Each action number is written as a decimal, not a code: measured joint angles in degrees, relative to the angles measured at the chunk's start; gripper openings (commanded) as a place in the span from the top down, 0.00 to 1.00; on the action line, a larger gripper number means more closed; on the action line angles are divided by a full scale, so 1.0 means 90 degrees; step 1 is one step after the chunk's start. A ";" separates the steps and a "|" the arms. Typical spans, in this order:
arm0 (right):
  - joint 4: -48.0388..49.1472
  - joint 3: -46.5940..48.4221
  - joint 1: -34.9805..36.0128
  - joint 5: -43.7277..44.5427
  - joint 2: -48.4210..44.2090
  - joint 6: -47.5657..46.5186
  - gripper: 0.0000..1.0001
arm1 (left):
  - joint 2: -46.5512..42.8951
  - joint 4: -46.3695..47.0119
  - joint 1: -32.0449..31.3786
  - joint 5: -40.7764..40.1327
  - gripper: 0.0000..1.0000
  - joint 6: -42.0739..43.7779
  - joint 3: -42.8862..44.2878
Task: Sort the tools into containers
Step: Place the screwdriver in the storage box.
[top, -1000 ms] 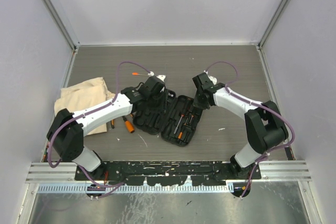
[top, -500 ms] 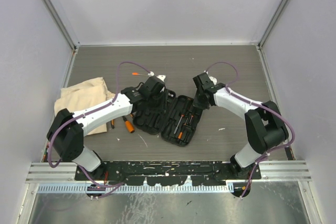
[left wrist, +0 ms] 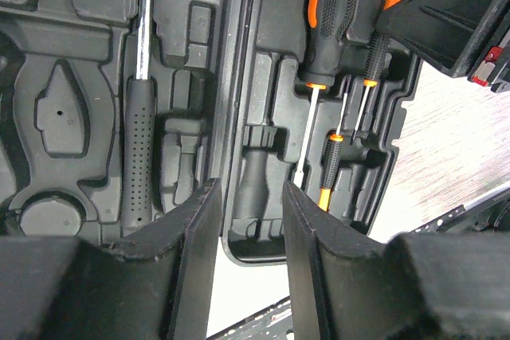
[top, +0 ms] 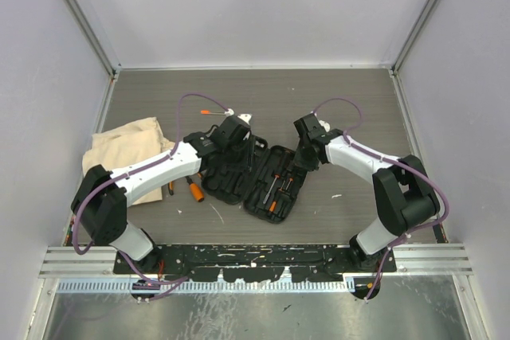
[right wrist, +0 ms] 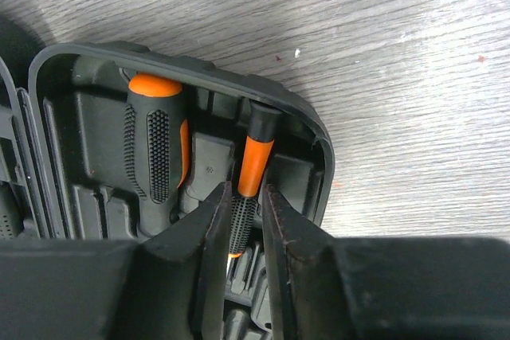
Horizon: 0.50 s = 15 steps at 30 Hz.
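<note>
**A:** Where is the slim screwdriver (right wrist: 253, 166) now?

**B:** It lies in a slot of the open tool case (right wrist: 72, 101), right between the right gripper's (right wrist: 245, 206) fingers. Its black end cap pokes out just past the fingertips, close to the case's rim. The jaws are parting around the handle, so I read it as not gripped.

**A:** What lies beside it?

**B:** A fat screwdriver (right wrist: 155, 149) sits in the neighbouring slot, just outside one finger, on the side away from the case's corner.

**A:** And the left gripper (left wrist: 247, 220)?

**B:** It is part open and holding nothing. It hangs over the case's hinge ridge, which runs under the gap between the jaws. The hammer (left wrist: 140, 141) rests in its moulded bed beyond one finger.

**A:** Which step is this?

**B:** Seating, I'd say. The screwdriver looks lined up with its slot but is not held right now. The next move calls for a light press down until it sits flush. Then the jaws should part wider and the gripper rise straight up, so the pads don't drag the handle back out.

**A:** What is left after that?

**B:** An orange-and-black tool (top: 194, 189) lies on the table under the left forearm. A thin orange-tipped driver (top: 209, 111) lies beyond the left gripper. The cloth bag (top: 127, 145) lies partly under that arm.
</note>
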 measured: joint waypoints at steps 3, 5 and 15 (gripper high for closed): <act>0.0002 0.0000 0.0000 -0.0036 -0.0002 -0.0002 0.68 | 0.0000 0.0000 0.0000 0.0000 0.62 -0.0002 0.0000; 0.0000 0.0000 0.0000 -0.0053 -0.0005 -0.0005 0.68 | 0.0000 0.0000 0.0000 0.0000 0.62 0.0000 0.0000; -0.0053 0.0002 0.0000 -0.0189 -0.0017 -0.0015 0.65 | 0.0000 0.0000 0.0000 0.0000 0.63 -0.0002 0.0000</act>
